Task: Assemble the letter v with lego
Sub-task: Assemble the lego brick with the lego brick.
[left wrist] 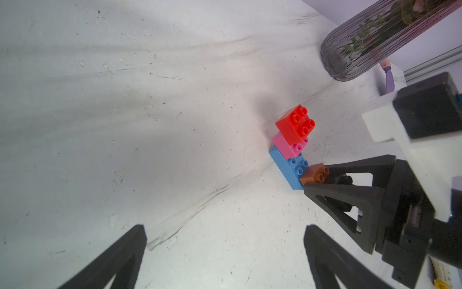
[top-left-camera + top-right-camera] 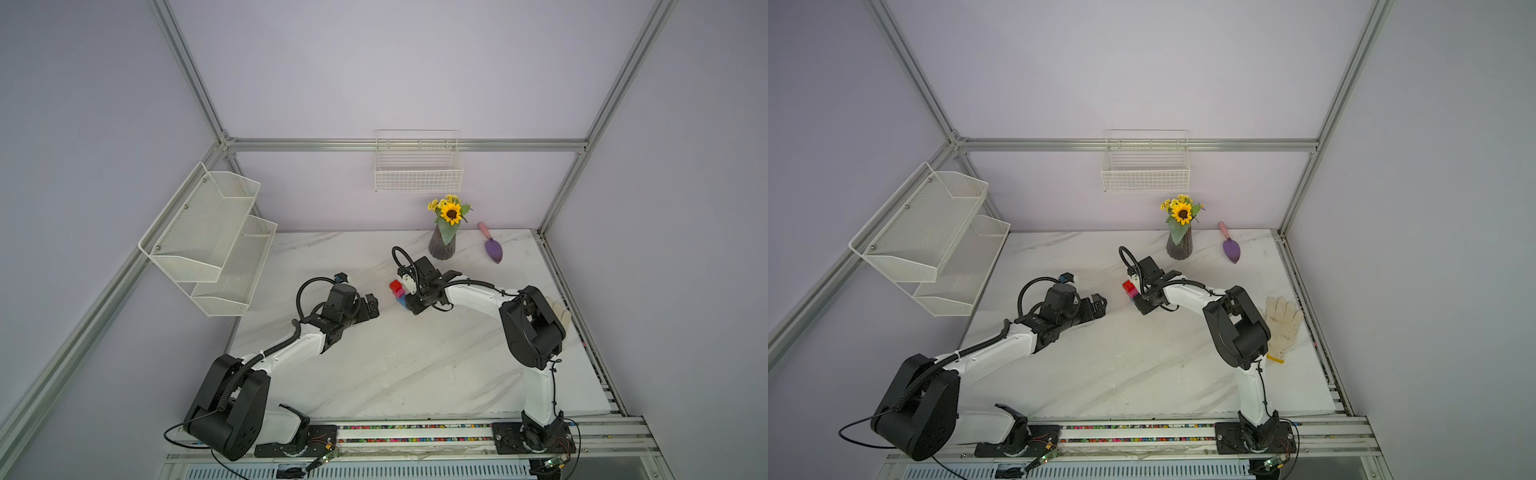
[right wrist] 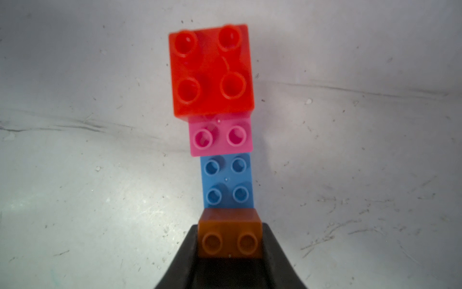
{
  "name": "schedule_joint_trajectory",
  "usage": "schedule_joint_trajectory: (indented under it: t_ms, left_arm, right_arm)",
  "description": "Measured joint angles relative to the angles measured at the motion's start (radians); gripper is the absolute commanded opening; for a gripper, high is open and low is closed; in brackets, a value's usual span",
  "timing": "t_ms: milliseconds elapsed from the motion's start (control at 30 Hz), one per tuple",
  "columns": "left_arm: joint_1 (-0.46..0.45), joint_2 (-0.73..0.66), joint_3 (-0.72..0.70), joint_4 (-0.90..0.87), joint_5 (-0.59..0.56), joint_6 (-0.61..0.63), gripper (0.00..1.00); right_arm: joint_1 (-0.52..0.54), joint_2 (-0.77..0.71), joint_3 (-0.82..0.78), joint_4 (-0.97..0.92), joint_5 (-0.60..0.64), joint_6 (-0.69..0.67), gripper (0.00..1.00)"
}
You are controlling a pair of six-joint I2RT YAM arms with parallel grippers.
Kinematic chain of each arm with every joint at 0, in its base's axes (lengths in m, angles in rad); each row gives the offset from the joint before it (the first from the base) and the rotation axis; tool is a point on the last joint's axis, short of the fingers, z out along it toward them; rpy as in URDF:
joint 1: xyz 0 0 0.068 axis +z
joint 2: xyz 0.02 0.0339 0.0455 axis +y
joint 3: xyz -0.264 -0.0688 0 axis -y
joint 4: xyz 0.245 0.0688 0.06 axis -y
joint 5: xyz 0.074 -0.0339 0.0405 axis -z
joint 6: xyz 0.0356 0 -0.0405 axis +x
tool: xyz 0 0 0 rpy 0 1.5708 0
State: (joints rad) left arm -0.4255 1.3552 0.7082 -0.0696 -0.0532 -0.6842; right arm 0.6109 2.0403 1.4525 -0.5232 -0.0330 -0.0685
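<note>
The blue brick (image 3: 226, 180) lies on the table (image 3: 75, 175); pink (image 3: 220, 136) and red (image 3: 210, 70) step up from one end, so one arm looks done. The right jaws pinch orange (image 3: 230, 235) at blue's other end; black is already on it. The left jaws gape wide, empty.

Bricks are listed as one red brick (image 3: 211, 70), one pink brick (image 3: 221, 136), one light-blue brick (image 3: 226, 180), one orange-brown brick (image 3: 230, 235) and one black brick, all plain.
Table (image 2: 395, 353): white, veined in grey like marble.
Vase (image 2: 441, 247): dark grey, ribbed.
Sunflower (image 2: 451, 213): yellow petals, dark centre, green leaves.
Trowel (image 2: 493, 249): purple blade, pink handle.
Glove (image 2: 1283, 320): cream, edged in yellow at the cuff.
Wire basket (image 2: 417, 174) and mesh shelf (image 2: 199, 232): white.
Walls (image 2: 374, 62) are noted as pale lilac.
</note>
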Motion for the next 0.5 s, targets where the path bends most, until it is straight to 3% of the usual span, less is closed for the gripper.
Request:
schedule_joint_trajectory:
  t_ms: [133,500]
  left_arm:
    - [0.0,-0.008,0.0,0.0,0.0,0.0,1.0]
    - [0.0,-0.026,0.0,0.0,-0.003,0.0,1.0]
  right_arm:
    - [0.003,0.002,0.009,-0.02,0.01,0.02,0.1]
    - [0.012,-0.003,-0.004,-0.02,0.04,0.232,0.1]
